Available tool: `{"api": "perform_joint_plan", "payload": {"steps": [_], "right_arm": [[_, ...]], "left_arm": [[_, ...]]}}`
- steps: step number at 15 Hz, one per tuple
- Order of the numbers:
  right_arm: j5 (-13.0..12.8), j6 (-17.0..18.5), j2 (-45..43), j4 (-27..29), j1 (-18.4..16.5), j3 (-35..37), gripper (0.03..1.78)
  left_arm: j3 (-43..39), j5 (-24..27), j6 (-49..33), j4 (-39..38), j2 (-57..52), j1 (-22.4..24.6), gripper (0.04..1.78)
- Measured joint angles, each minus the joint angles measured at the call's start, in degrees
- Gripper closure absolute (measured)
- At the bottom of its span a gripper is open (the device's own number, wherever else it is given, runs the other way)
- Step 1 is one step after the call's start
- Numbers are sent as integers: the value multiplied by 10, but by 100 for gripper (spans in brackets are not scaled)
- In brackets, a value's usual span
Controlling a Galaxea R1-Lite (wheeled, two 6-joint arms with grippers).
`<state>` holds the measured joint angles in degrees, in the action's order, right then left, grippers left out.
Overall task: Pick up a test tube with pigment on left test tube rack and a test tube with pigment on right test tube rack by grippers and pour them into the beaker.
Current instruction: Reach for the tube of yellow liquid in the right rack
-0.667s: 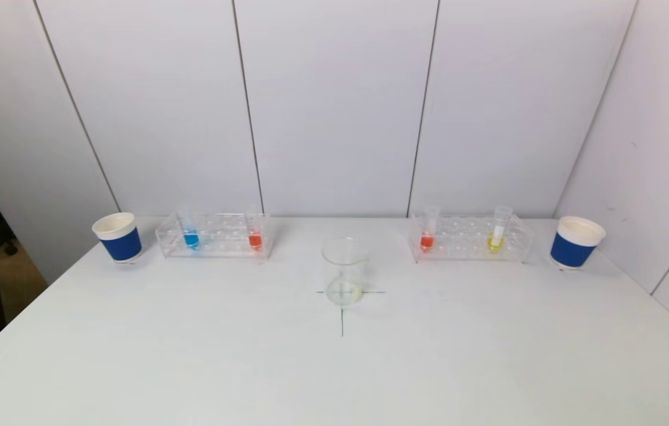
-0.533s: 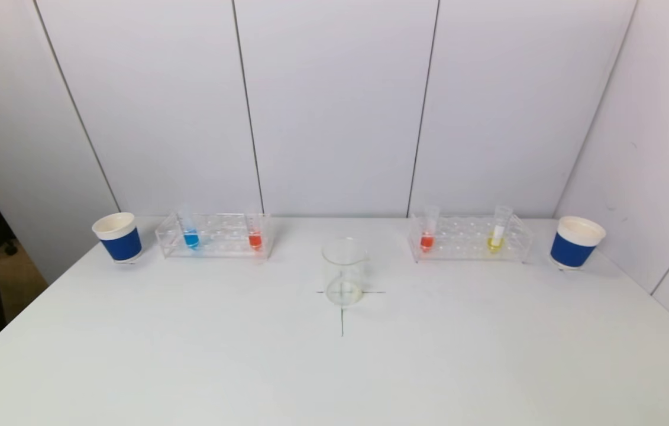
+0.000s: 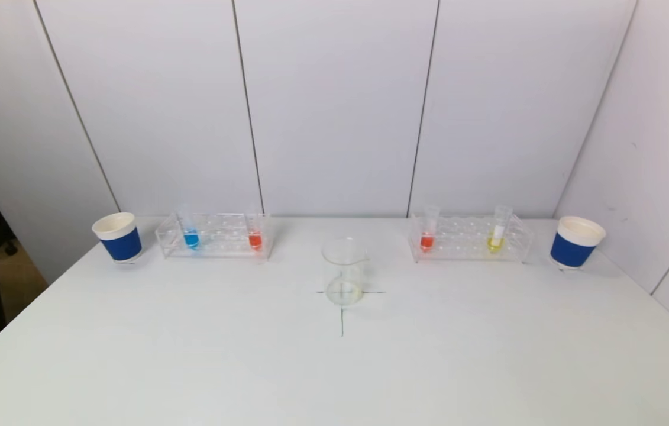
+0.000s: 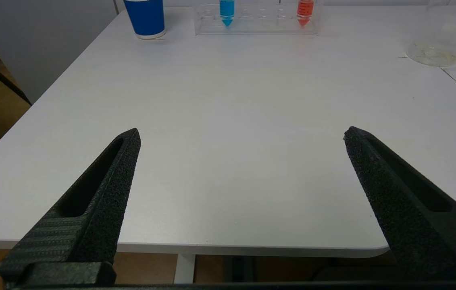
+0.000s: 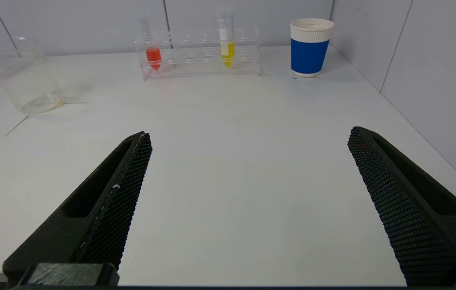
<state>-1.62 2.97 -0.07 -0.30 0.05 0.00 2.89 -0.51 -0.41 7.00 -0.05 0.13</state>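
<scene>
Left gripper (image 4: 242, 135): fingers spread wide, nothing between them, touching nothing; it hangs over the near edge of the table (image 4: 228, 121) on the robot's left side, out of the head view; right gripper (image 5: 250, 135): same state, fingers wide apart, empty, over the near edge on the robot's right side, also out of the head view.

Left rack (image 3: 214, 235) sits at the far left of the table, well apart from the left gripper and straight ahead of it; it carries a blue tube (image 3: 190, 232) at its left end and an orange tube (image 3: 255, 234) at its right end, both upright in their holes; a blue cup (image 3: 117, 237) stands just beside the rack's left end.

Right rack (image 3: 469, 238) sits at the far right, well apart from the right gripper; it carries a red tube (image 3: 427, 232) at its left end and a yellow tube (image 3: 497, 232) toward its right end, both upright, the yellow one with a white label above the liquid; a second blue cup (image 3: 575, 242) stands near that rack's right end.

Beaker (image 3: 343, 271) stands upright between the two racks and nearer the robot, on the crossing of thin lines drawn on the table; only a faint yellowish film at its bottom; far from both grippers.
</scene>
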Motion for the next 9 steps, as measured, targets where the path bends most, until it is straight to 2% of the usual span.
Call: {"api": "perform_joint_plan", "payload": {"steps": [3,5,9], "right_arm": [[-3,-7,0,-13,0,-3,4],[-5,-8,0,-6,0,-29,4],[-1,-8,14,72,1,-134,4]], "left_arm": [[0,0,0,0,0,0,6],[0,0,0,0,0,0,6],[0,0,0,0,0,0,6]]}}
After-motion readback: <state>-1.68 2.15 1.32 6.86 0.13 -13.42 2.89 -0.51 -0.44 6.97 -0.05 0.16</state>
